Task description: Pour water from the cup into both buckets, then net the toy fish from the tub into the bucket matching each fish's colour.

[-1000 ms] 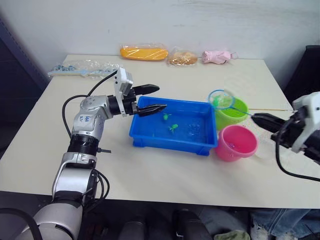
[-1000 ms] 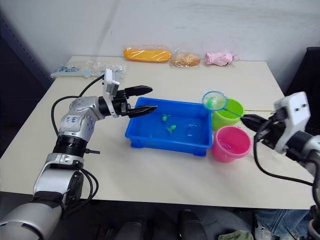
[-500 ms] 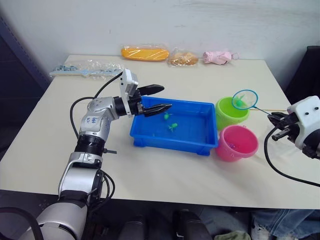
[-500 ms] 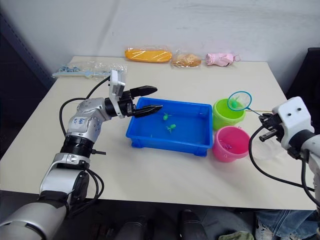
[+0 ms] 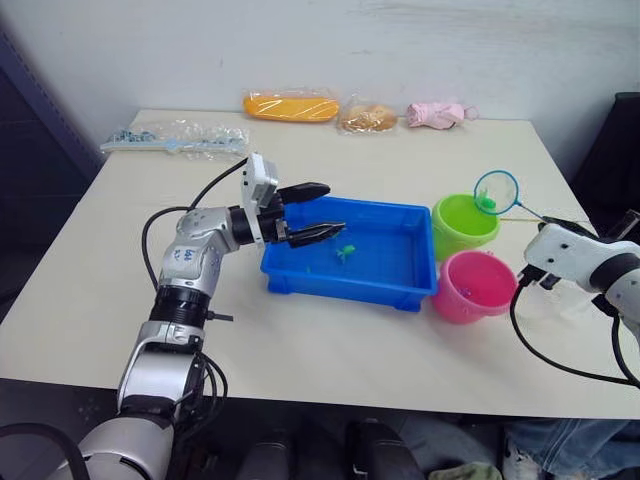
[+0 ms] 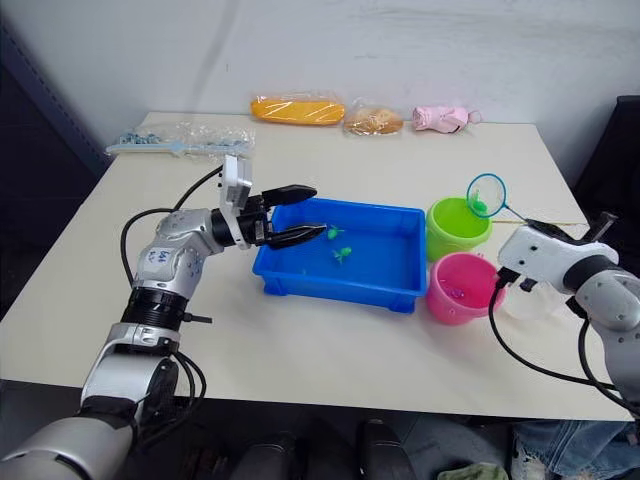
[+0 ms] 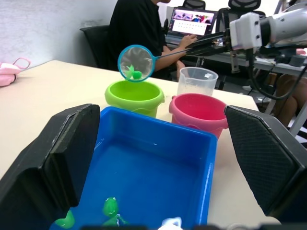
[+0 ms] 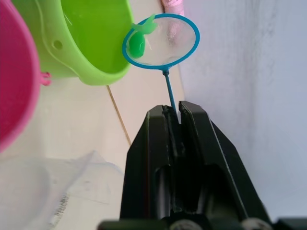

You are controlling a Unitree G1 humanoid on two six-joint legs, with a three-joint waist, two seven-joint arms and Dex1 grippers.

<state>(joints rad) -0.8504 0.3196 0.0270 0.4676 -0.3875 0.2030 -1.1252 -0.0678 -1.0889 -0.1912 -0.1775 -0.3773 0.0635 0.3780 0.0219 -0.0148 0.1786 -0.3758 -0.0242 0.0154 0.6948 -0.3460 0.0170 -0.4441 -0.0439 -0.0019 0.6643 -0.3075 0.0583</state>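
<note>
The right hand (image 8: 175, 112) has its two black fingers pressed together on the thin handle of the net (image 8: 160, 42), holding it out over the far edge of the green bucket (image 5: 465, 225). A green fish (image 8: 137, 43) sits in the hoop at the rim nearest that bucket. Just beside the green bucket, on the near side, stands the pink bucket (image 5: 474, 285), and the two look to be touching or nearly so. The clear cup (image 7: 197, 81) stands upright on the surface (image 5: 300, 350) close to the right of the pink bucket, below the right arm.

The left hand (image 5: 318, 211) is spread wide with nothing between its fingers, hovering at the left end of the blue tub (image 5: 390, 290), one finger above the rim and one over the water. Inside the tub green fish (image 5: 346, 252) lie near the middle. The tub's right end is just beside both buckets.

Along the far edge of the surface lie a clear bag of small parts (image 5: 175, 140), an orange packet (image 5: 288, 105), a brownish packet (image 5: 366, 116) and a pink packet (image 5: 437, 113). In the left wrist view a person (image 7: 139, 28) sits at a laptop (image 7: 192, 21) beyond the surface.
</note>
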